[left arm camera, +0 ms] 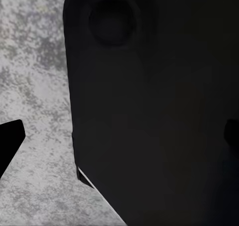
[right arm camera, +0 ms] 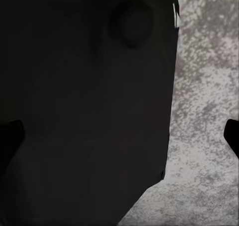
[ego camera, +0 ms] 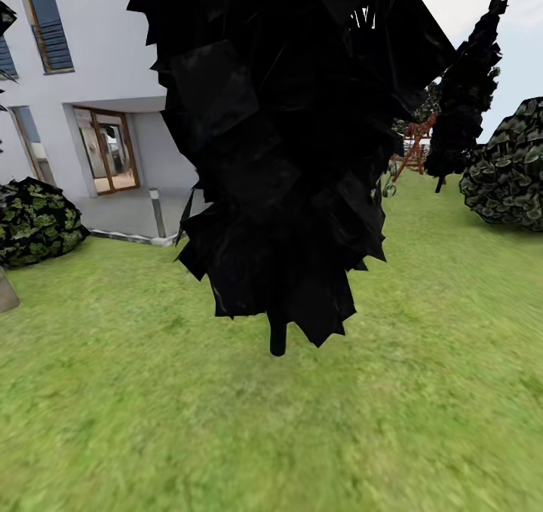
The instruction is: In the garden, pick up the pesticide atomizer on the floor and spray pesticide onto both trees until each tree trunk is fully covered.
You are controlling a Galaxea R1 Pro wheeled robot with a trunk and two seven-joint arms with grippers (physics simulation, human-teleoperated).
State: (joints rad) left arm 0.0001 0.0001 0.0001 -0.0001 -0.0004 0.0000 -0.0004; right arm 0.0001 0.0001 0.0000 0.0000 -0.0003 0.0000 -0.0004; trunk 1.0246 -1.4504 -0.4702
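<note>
Where black conifer [ego camera: 279,157] blocks lawn [ego camera: 302,436], house [ego camera: 98,67] half hidden; fingers' spread untellable.

Black-foliaged conifer [ego camera: 286,142], mottled green lawn [ego camera: 226,421], white house [ego camera: 113,52].

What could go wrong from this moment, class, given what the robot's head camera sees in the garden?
1. A black-foliaged conifer stands directly ahead, very close; driving forward would likely run into its thin stem.
2. Its foliage blocks much of the view, so the atomizer or the pale-trunked trees could be missed if they lie behind it.
3. Round bushes at the left and right narrow the open grass, so a wide turn might clip one.
</note>
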